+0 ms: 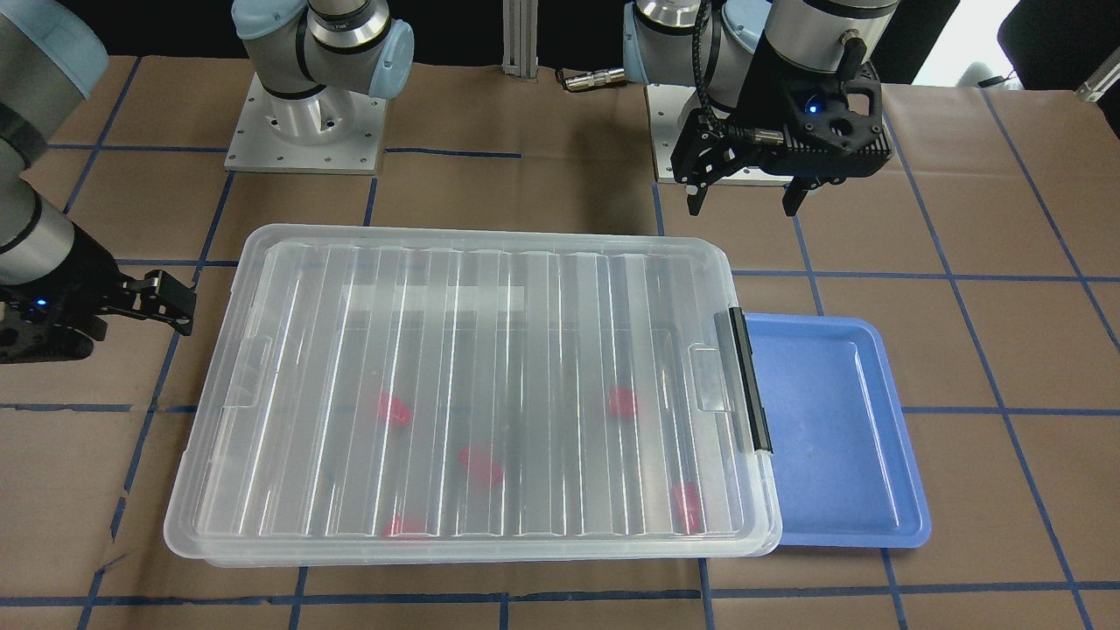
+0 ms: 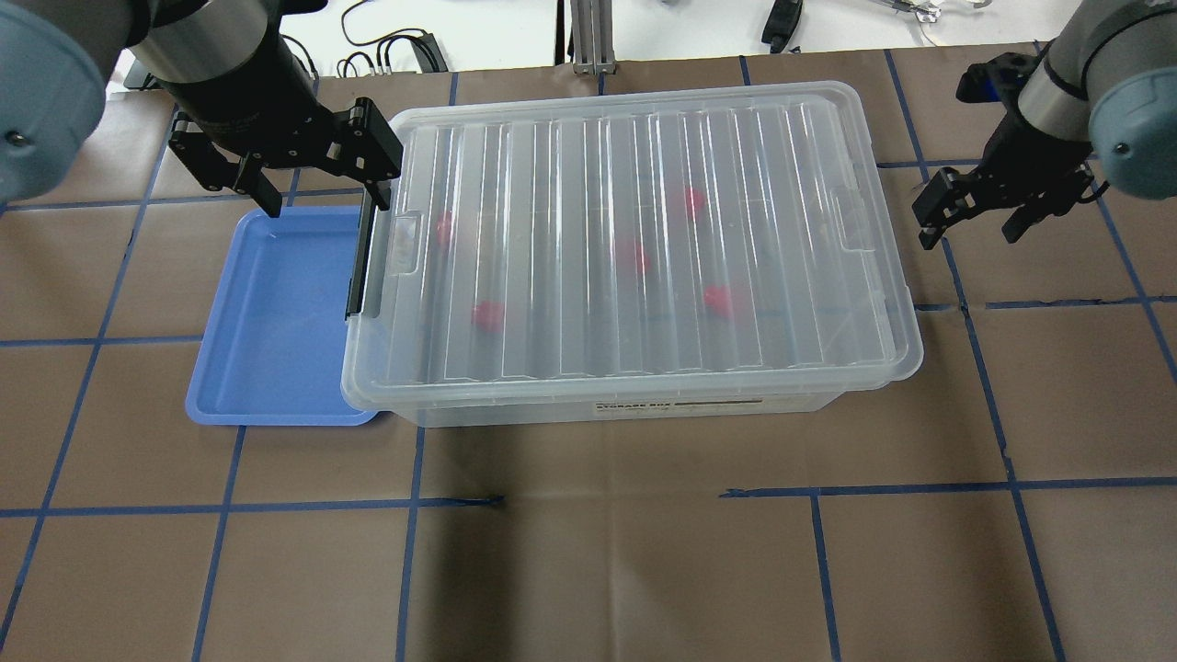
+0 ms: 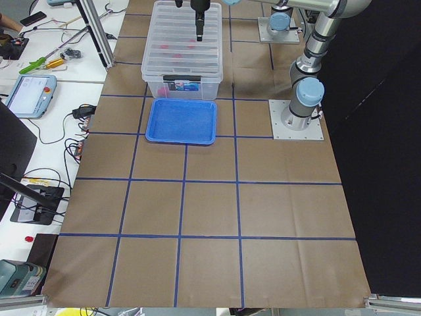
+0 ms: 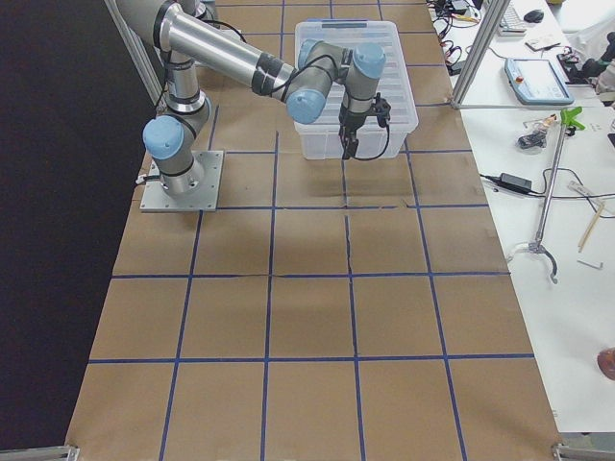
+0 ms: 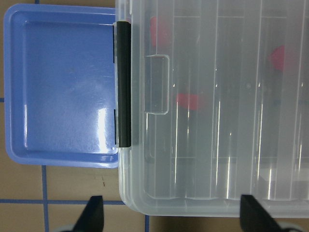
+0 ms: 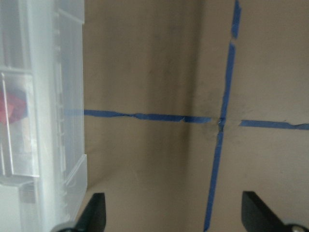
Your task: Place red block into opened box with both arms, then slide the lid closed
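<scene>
The right hand (image 6: 176, 217) shows only as two black fingertips (image 6: 96, 212) at 7 and 5 o'clock, spread wide with bare brown desk (image 6: 145, 58) between them. The clear box (image 6: 58, 96) fills the 9 o'clock edge from top to bottom, and its near corner is just beside the 7 o'clock fingertip. A blurred red block (image 6: 12, 107) shows through the plastic at 9 o'clock. Blue tape lines (image 6: 145, 117) cross at about 3 o'clock, one running sideways from the box and one from 1 o'clock down towards 5.
</scene>
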You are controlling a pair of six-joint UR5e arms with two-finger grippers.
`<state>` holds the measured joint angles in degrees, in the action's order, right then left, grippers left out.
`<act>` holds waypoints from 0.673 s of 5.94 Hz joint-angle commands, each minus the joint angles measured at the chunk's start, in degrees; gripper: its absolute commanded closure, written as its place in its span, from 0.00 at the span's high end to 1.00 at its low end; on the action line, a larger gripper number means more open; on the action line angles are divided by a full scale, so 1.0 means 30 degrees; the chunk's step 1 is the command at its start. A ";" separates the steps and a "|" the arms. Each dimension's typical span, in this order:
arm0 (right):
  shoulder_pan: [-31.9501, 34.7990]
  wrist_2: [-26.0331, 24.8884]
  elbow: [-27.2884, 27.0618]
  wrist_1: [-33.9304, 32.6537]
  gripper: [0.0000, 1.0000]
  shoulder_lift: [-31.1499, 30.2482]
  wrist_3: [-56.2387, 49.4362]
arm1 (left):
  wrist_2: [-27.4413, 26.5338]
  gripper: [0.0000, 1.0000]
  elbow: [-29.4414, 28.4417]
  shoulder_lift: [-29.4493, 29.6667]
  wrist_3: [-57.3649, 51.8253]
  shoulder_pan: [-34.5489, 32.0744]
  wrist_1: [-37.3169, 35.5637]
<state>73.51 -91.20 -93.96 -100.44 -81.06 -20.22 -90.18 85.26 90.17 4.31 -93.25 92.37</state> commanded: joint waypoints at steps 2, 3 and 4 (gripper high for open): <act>0.1296 0.0247 0.5028 0.6594 1.00 -0.1161 0.3497 | 0.0001 0.98 0.0055 -0.0056 -0.0029 0.0000 0.0000; 0.3714 0.0311 0.5678 0.6876 1.00 -0.1163 0.5837 | 0.0001 0.98 -0.0002 -0.0028 0.0000 0.0000 0.0000; 0.5101 0.0312 0.5713 0.6821 1.00 -0.0873 0.7281 | 0.0001 0.98 -0.0003 -0.0056 -0.0029 0.0029 0.0000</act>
<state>84.22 -90.42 -77.64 -80.59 -84.19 -3.25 -90.18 85.28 90.04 4.26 -93.23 92.37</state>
